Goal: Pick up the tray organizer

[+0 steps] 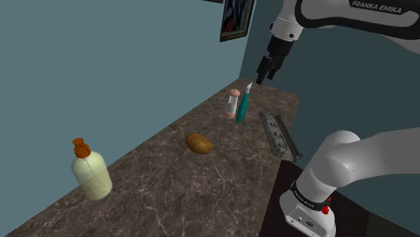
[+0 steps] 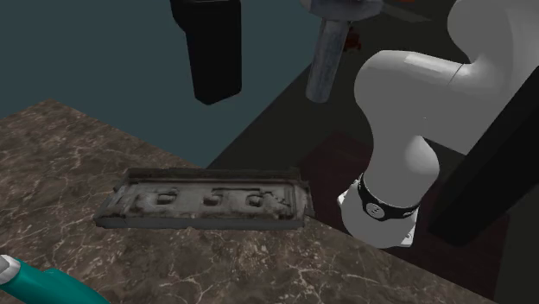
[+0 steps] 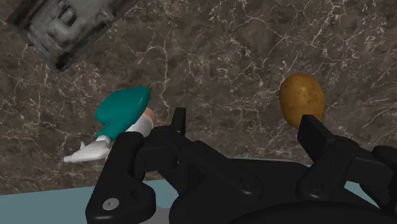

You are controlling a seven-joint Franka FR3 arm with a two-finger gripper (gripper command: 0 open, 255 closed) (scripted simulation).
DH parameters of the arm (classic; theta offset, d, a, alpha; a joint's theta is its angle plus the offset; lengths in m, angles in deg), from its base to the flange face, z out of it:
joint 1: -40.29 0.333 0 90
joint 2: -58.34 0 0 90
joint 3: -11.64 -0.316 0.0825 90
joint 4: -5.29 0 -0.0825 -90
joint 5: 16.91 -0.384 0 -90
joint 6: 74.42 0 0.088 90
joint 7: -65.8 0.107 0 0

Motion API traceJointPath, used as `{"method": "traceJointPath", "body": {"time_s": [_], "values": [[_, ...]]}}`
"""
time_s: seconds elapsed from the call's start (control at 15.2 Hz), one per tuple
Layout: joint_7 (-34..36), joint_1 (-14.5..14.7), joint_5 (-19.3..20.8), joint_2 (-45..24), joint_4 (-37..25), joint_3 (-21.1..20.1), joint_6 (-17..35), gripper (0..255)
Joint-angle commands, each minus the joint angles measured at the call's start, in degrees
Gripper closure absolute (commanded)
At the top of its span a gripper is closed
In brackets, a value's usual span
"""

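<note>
Grey and flat, the tray organizer (image 1: 278, 134) lies on the dark veined counter (image 1: 168, 195), right at the edge that faces the robot's stand. It is untouched and well below the pincer (image 1: 264, 73).

Pincer state: the wrist view shows the two black fingers standing apart with nothing between them. The pincer (image 3: 245, 121) is spread and empty, hanging above the counter.

Governing relation: the tray organizer (image 3: 63, 25) lies off to one side of the pincer, out past the finger nearest the teal bottle (image 3: 124, 111) and beyond that bottle. The potato (image 3: 302, 98) sits by the opposite finger. The target is therefore not under the pincer but sideways and down from it.

Long axis: in the second exterior view the tray organizer (image 2: 207, 199) shows as a long, shallow rectangle with a raised rim, running along the counter edge. In the wrist view that axis lies at a slant to the line joining the fingers.

Assessment: the approach appears to call for a sideways shift past the teal bottle, a turn of the wrist to set the fingers across the short width or over one rim, then a descent. The bottle stands close to that path, so a knock is a risk.
</note>
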Motion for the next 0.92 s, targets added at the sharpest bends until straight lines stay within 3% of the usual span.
{"method": "traceJointPath", "body": {"time_s": [0.0,0.86], "values": [[0.0,0.0,0.0,0.0,0.0,0.0,0.0,0],[16.4,-12.2,1.8,-1.1,19.7,3.3,17.3,0]]}}
